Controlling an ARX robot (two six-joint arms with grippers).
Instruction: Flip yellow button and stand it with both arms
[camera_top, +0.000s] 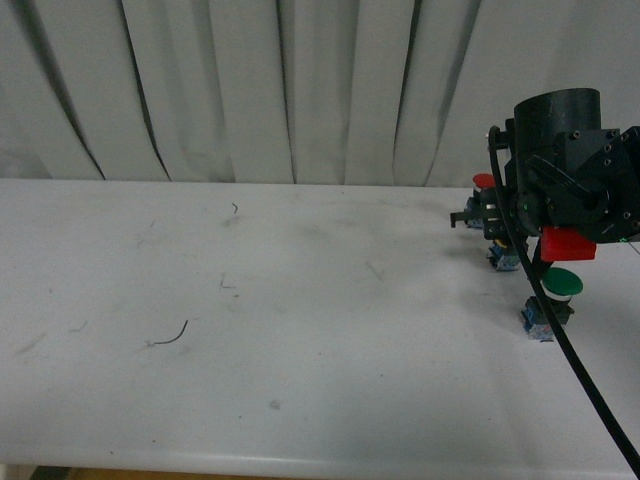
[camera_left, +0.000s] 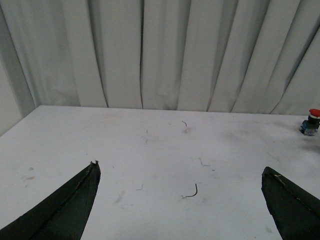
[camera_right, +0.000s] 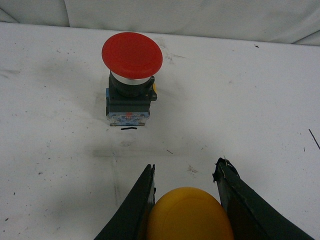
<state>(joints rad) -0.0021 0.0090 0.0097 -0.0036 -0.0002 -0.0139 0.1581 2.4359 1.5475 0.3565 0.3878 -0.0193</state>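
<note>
Right pincer (camera_right: 185, 175) has its two fingers opening around the yellow button's cap, over at the worktop's (camera_top: 300, 300) three o'clock side, with the red button (camera_right: 131, 75) standing upright just beyond and the green button (camera_top: 560, 285) near the right edge. Left pincer (camera_left: 180, 175) hangs spread wide over open, scuffed white surface; the whole nine o'clock half lies free. Pleated white curtains (camera_top: 250, 90) close off the far edge.

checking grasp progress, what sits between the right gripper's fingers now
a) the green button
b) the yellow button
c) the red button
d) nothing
b: in the right wrist view the yellow button cap sits between the right gripper fingers, while the red button stands apart on the table.
</note>
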